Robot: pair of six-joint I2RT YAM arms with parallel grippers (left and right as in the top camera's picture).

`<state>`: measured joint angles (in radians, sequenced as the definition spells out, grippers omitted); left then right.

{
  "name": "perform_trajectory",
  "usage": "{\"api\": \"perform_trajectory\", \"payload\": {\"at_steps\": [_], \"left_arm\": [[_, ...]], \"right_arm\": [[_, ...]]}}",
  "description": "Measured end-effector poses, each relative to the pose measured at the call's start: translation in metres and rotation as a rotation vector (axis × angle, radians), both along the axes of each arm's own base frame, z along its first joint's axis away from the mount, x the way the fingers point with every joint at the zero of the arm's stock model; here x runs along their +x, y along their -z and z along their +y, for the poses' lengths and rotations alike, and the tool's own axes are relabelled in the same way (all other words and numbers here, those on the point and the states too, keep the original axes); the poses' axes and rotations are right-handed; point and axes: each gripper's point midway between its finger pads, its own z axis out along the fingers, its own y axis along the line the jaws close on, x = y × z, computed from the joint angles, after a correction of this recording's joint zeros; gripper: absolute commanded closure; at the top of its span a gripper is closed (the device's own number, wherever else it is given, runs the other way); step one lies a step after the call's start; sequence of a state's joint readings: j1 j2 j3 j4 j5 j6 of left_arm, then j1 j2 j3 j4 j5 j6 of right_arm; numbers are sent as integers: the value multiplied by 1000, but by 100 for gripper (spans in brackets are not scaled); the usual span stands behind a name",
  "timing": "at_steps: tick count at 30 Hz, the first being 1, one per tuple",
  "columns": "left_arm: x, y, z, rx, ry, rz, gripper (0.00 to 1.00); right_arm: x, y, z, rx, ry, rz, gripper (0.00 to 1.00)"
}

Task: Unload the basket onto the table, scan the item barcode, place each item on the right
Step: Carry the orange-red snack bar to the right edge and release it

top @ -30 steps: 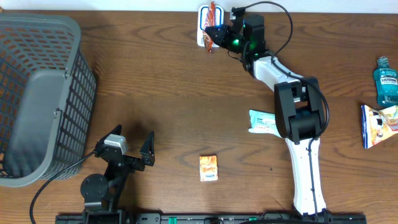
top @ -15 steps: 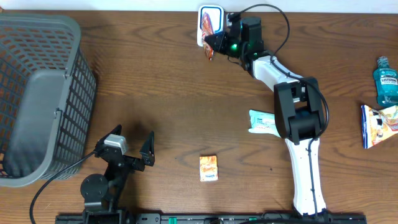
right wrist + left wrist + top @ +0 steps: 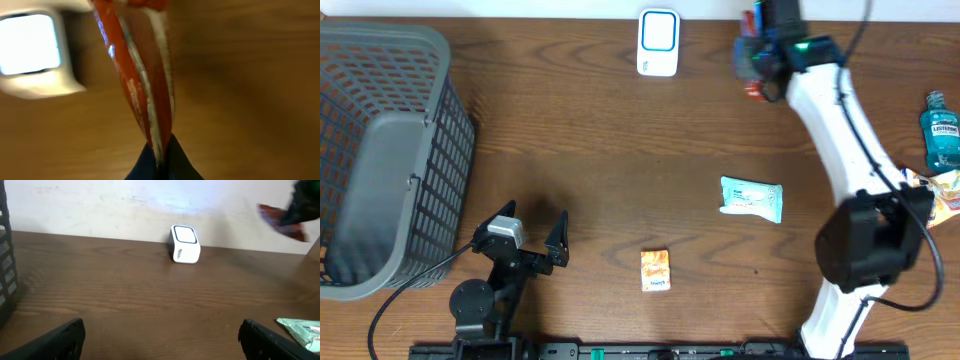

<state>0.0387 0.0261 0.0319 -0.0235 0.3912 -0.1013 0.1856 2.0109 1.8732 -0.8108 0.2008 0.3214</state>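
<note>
At the far edge of the wooden table (image 3: 600, 150), a red packet (image 3: 752, 90) is held pinched in the tightly closed right gripper (image 3: 758, 58). It is raised off the wood and kept to the right of the white barcode scanner (image 3: 658, 42), well apart from it. From the right wrist, the packet (image 3: 145, 90) is seen edge-on, clamped at its lower end, with the scanner's bright window (image 3: 30, 45) blurred at upper left. The left gripper (image 3: 533, 224) is parked near the front edge, its jaws spread wide with nothing between them. A grey basket (image 3: 380, 150) is set at the left. A pale green wipes pack (image 3: 752, 197), a small orange box (image 3: 656, 270) and a blue mouthwash bottle (image 3: 941, 130) are seen elsewhere on the table.
</note>
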Motion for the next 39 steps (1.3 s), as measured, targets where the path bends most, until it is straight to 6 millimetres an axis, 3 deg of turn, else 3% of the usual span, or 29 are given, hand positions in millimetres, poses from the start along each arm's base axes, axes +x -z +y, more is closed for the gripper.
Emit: {"api": "perform_trajectory", "payload": {"at_steps": [4,10,13,16,20,24,28,31,33,34,35,39], "left_arm": [[0,0,0,0,0,0,2],[0,0,0,0,0,0,2],[0,0,0,0,0,0,2],[0,0,0,0,0,0,2],[0,0,0,0,0,0,2],[0,0,0,0,0,0,2],[0,0,0,0,0,0,2],[0,0,0,0,0,0,2],[0,0,0,0,0,0,2],[0,0,0,0,0,0,2],[0,0,0,0,0,0,2],[0,0,0,0,0,0,2]], "right_arm": [[-11,13,-75,-156,169,63,99],[-21,60,-194,-258,425,75,99],[-39,84,-251,-278,533,83,99],[-62,101,-295,-288,595,102,99],[-85,115,-322,-286,630,143,99],[-90,117,-329,-285,633,153,99],[-81,113,-310,-233,574,139,96],[-64,85,-281,-160,491,63,70],[-54,51,-250,-90,406,-12,47],[-52,39,-237,-68,368,-32,31],[-52,18,-217,-27,316,-64,4],[-61,-29,-144,104,118,-107,1]]}}
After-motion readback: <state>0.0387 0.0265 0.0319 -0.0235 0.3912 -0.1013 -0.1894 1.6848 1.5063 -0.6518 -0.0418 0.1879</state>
